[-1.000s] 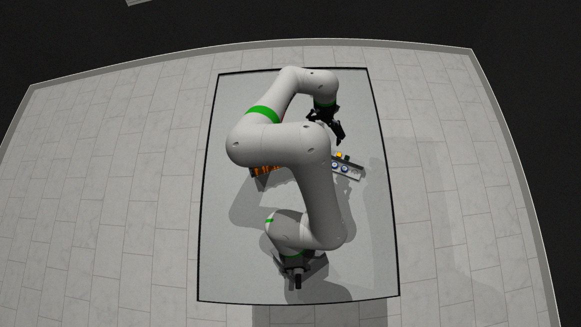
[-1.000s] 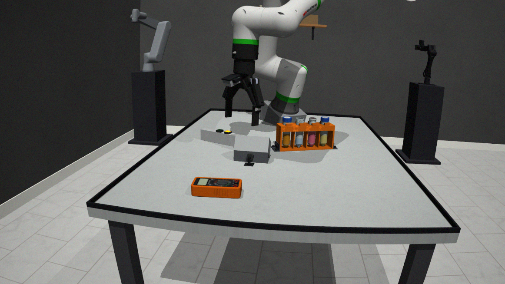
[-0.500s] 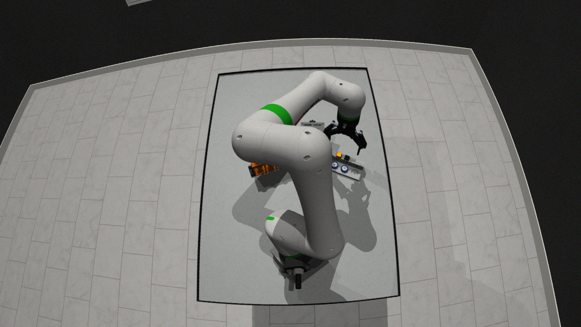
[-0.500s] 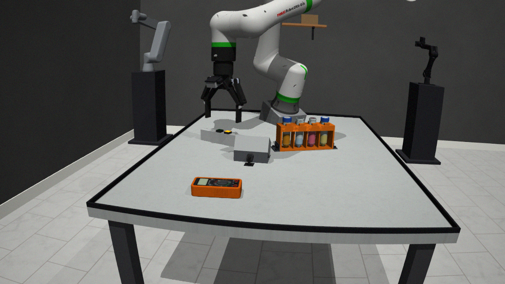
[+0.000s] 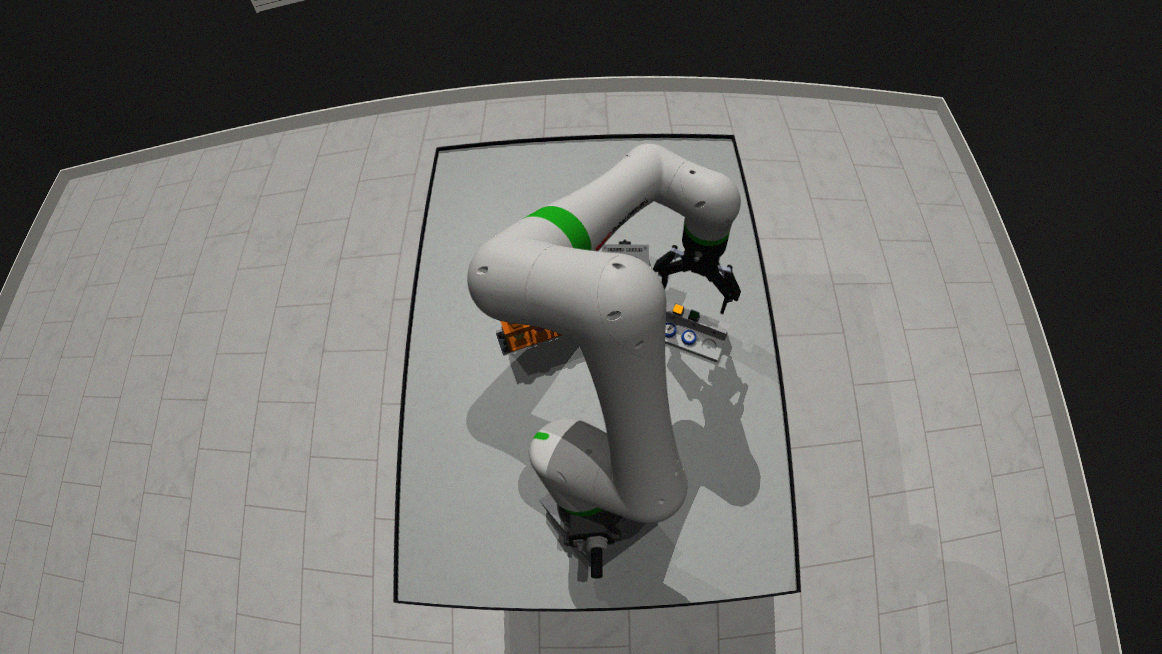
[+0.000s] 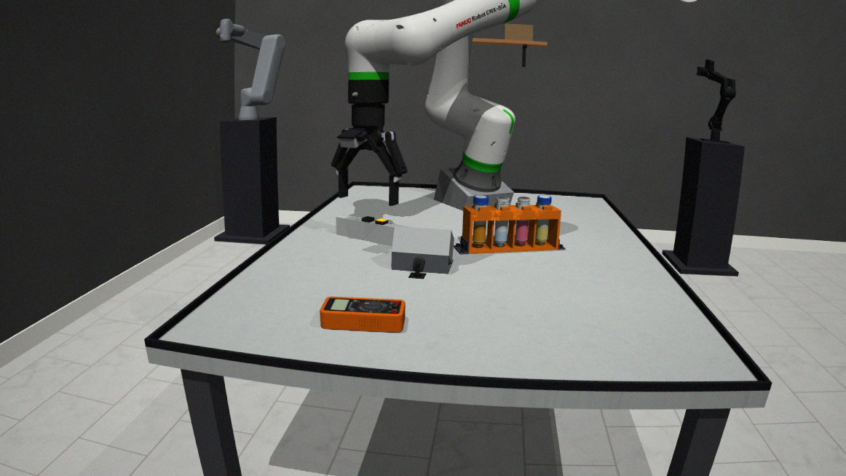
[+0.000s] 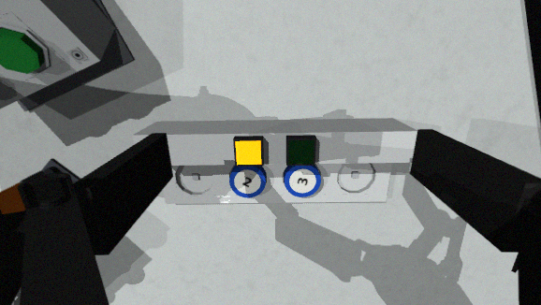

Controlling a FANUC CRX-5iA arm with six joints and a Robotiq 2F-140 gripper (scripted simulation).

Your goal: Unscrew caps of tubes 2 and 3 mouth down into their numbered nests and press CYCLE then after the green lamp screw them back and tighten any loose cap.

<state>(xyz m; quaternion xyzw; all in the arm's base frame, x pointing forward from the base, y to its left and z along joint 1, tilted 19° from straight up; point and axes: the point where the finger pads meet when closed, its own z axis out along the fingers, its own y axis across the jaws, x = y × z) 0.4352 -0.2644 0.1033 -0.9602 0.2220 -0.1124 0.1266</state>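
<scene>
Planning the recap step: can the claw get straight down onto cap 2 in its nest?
Probably yes. The claw hangs wide open above the cap tray, nothing between it and cap 2. Cap 3 sits close beside, and the amber lamp is lit, so wait.

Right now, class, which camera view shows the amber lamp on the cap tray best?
The wrist view: the lit amber lamp sits near centre, large and unobstructed, just behind the cap marked 2. The top view shows it only as a tiny orange square beside the arm. The exterior view shows a small yellow spot on the tray.
</scene>
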